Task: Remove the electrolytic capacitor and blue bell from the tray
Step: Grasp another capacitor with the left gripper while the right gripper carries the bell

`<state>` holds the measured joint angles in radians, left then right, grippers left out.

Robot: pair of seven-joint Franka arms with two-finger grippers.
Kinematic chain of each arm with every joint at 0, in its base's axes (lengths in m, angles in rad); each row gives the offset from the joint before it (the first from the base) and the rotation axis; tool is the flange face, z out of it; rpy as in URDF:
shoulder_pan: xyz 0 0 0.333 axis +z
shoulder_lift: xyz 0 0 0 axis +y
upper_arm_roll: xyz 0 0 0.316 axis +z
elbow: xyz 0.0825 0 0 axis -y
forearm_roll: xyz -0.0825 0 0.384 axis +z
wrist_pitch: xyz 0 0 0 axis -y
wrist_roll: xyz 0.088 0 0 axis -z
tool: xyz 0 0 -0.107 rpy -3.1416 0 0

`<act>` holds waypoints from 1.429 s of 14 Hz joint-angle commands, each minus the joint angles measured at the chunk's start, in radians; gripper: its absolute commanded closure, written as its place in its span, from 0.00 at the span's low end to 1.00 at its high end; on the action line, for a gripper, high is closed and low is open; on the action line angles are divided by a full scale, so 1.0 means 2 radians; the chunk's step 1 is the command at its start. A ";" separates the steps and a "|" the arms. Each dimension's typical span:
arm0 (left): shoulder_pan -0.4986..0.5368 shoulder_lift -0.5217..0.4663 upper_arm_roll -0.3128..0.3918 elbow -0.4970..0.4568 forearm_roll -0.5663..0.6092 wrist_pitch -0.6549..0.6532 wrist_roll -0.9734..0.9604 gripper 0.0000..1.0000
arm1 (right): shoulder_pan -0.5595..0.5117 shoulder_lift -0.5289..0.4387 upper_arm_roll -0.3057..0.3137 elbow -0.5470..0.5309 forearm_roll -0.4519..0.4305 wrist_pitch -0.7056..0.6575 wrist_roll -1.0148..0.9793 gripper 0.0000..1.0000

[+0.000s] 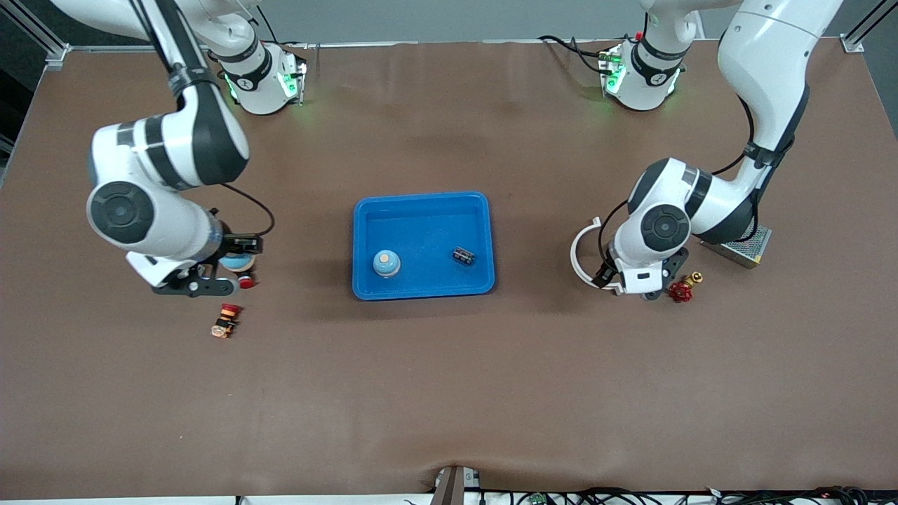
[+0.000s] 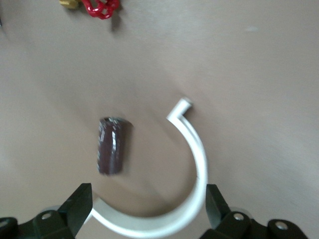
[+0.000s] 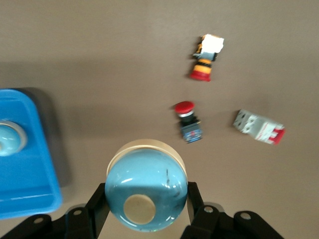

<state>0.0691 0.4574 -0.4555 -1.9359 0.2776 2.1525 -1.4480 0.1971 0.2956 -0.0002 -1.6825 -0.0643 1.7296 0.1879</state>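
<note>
Nearest the camera lies a red-capped push button [image 1: 226, 320]. Farther back, the right gripper [image 3: 145, 211] clenches a pale blue domed bell [image 3: 146, 190]; the left gripper [image 2: 148, 205] is released over a dark cylindrical capacitor [image 2: 112, 145] beside a white ring [image 2: 192, 164]. The blue tray [image 1: 421, 207] between them holds another bell [image 1: 386, 263] and capacitor [image 1: 463, 256].

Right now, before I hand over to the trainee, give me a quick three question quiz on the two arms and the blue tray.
1. True or false: the right gripper is closed on a light-blue dome-shaped bell.
2. How many things lie in the blue plastic tray? A one, B two, C four.
3. Fill in: the left gripper, over a white curved plastic ring, has its fingers ____.
Key: 1 true; 2 B, a second blue bell and a small dark capacitor; 3 open.
</note>
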 commanded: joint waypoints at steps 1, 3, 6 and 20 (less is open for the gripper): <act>-0.041 -0.001 0.000 0.030 0.002 -0.019 -0.070 0.00 | -0.056 -0.004 0.010 -0.009 -0.009 0.019 -0.087 1.00; -0.082 0.016 0.000 0.055 0.002 -0.019 -0.122 0.00 | -0.099 -0.003 0.011 -0.032 -0.006 0.065 -0.160 1.00; -0.132 0.066 0.000 0.120 0.002 -0.019 -0.205 0.00 | -0.136 0.000 0.010 -0.064 -0.003 0.121 -0.217 1.00; -0.288 0.186 0.040 0.227 0.008 0.045 -0.307 0.04 | -0.203 0.124 0.011 -0.050 0.078 0.276 -0.335 1.00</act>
<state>-0.4642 0.8112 -0.4144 -1.5044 0.2775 2.2204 -2.0272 -0.1648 0.4540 0.0030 -1.8846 0.0259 2.2928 -0.3959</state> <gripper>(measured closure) 0.031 0.335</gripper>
